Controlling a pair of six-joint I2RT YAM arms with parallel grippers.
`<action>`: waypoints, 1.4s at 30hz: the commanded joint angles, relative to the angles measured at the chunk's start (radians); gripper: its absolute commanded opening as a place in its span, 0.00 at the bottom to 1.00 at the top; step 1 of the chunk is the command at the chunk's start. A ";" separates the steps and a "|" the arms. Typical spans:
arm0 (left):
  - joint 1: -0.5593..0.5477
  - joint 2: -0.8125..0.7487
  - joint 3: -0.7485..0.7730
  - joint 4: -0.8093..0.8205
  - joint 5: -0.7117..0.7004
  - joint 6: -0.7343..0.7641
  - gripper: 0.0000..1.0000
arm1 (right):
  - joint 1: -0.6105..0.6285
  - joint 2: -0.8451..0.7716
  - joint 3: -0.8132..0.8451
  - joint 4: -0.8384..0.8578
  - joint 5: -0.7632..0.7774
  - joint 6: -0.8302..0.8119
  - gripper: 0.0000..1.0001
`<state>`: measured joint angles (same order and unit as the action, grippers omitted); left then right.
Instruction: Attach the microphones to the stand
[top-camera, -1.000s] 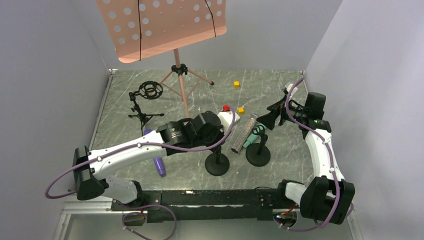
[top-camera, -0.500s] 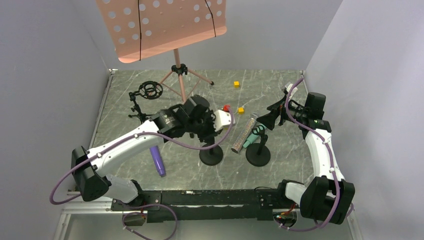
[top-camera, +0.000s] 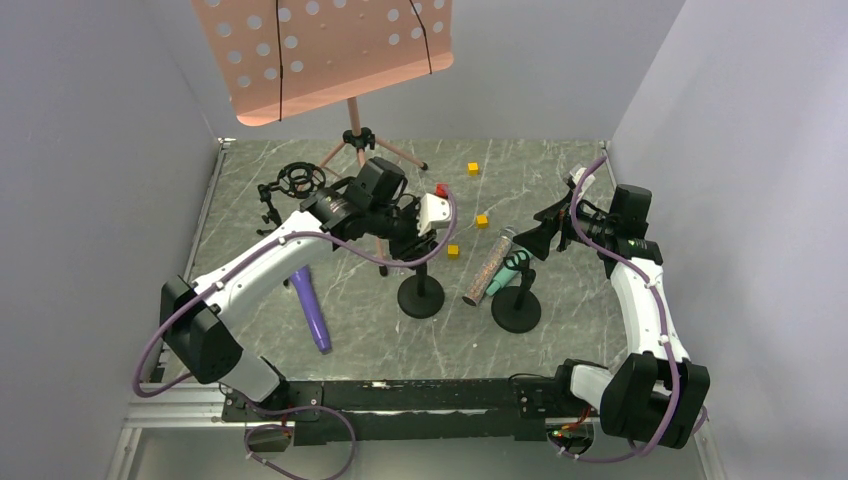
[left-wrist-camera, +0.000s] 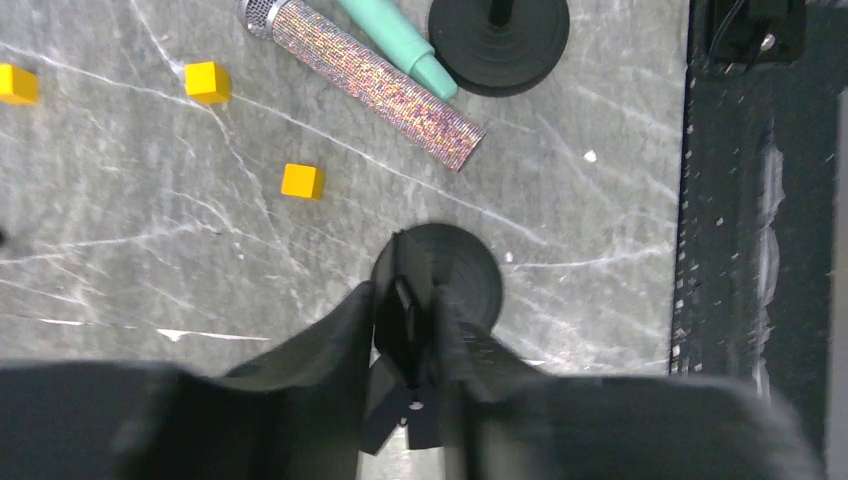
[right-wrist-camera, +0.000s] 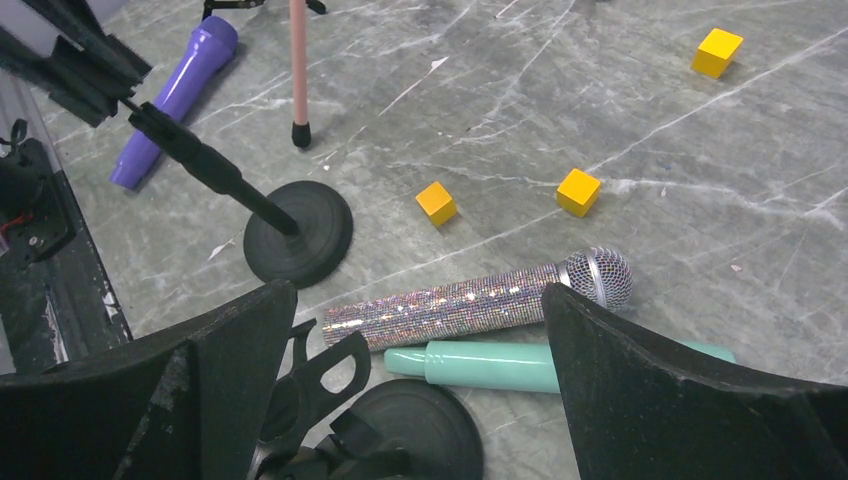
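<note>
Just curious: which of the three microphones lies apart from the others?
The slim purple plastic microphone, alone on the robot's left; the glittery silver-pink microphone and the mint-teal microphone lie side by side.

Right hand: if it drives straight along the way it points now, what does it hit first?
Likely the left gripper or its stand, with the open right hand passing above the teal mic and the glitter mic. The stand clip sits close by, lower left; depth is unclear.

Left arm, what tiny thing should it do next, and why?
Probably open the left gripper and let go: it is shut on the top of the black stand, whose base seems to sit flat on the table, and the purple microphone lies loose.
</note>
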<state>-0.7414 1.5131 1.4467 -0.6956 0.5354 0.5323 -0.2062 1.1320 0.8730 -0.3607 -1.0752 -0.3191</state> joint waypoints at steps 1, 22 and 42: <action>0.014 -0.001 0.046 0.060 0.026 -0.054 0.48 | -0.001 -0.005 0.023 -0.001 -0.012 -0.031 1.00; 0.041 -0.667 -0.505 0.467 -0.408 -0.703 0.99 | -0.001 0.010 0.026 -0.005 0.006 -0.037 1.00; 0.274 -0.521 -0.793 0.054 -0.982 -1.530 0.86 | -0.002 0.016 0.027 -0.008 0.018 -0.034 1.00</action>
<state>-0.5232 0.8310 0.5423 -0.5022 -0.3702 -0.8516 -0.2062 1.1465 0.8734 -0.3775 -1.0554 -0.3309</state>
